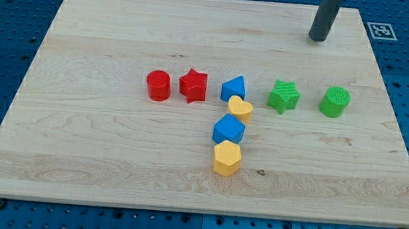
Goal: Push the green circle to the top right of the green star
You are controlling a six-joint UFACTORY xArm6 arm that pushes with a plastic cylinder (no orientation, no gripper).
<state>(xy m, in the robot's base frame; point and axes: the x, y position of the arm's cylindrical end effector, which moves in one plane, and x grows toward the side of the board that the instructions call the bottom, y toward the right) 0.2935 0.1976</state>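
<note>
The green circle (334,101) stands on the wooden board at the view's right. The green star (284,97) stands just to its left, with a small gap between them, at about the same height in the view. My tip (317,38) rests on the board near the view's top right, above the gap between the two green blocks and well clear of both.
A red circle (158,85), a red star (193,85) and a blue triangular block (234,87) stand in a row left of the green star. Below them, a yellow heart (240,108), a blue block (229,129) and a yellow hexagon (226,159) form a column. The board's right edge (394,115) lies right of the green circle.
</note>
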